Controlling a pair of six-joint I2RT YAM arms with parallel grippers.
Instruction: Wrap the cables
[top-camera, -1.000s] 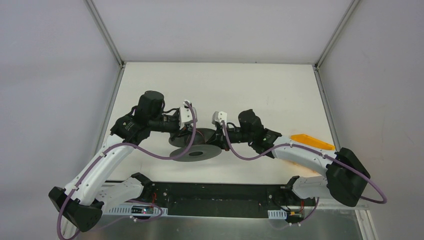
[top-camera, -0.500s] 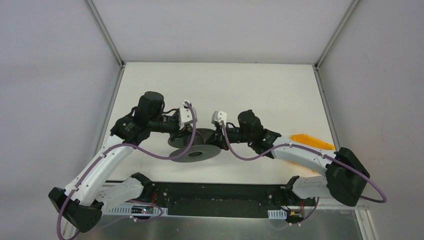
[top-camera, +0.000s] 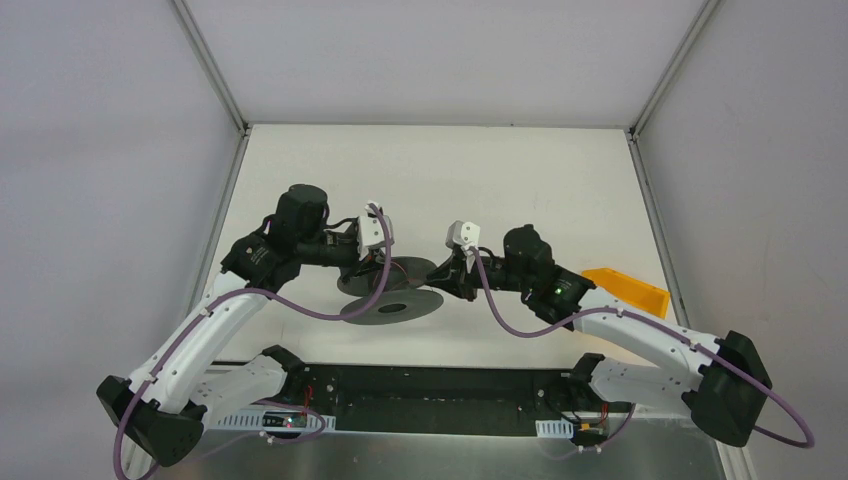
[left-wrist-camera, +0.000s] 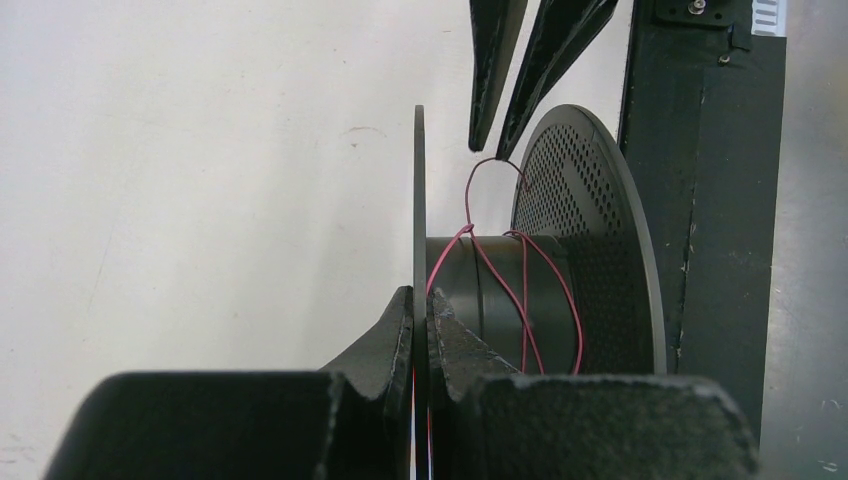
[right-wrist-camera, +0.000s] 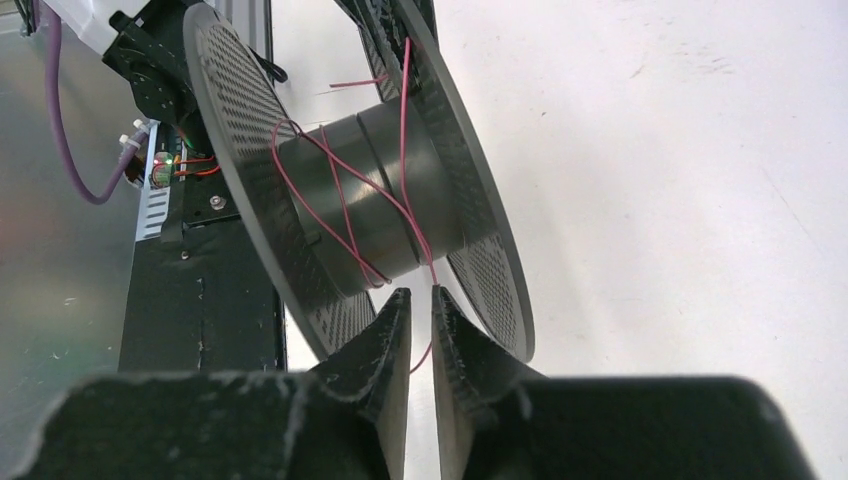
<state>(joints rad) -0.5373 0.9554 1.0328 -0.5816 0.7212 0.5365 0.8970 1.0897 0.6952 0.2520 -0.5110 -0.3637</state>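
The table (top-camera: 520, 180) is one white slab, walled at 9, 12 and 3 o'clock. From its middle out to 12 o'clock it lies bare, so that is where I have room to swing. At 6 o'clock it ends at my black base plate (top-camera: 430, 400).

I count two arms, one spool, one cable and one orange wedge (top-camera: 630, 288), which lies flat near the 4 o'clock edge, well apart from the rest.

The spool (top-camera: 392, 300) sits toward 6 o'clock, between my two wrists and tilted. It is dark grey, with two perforated flanges and a round hub.

The cable (right-wrist-camera: 404, 120) is a thin reddish strand. It lies on the hub in a few loose, crossing turns; I make it three, though the strands overlap too much for a sure count. From the hub it rises in a small loop at the 12 o'clock rim in my left wrist view.

My left gripper (left-wrist-camera: 420, 310) comes in from 10 o'clock, jaws pressed together on the thin edge of one flange.

My right gripper (right-wrist-camera: 415, 300) reaches in from 3 o'clock, jaws parted by a narrow slit. The strand drops through that slit, with the table showing white beside it.
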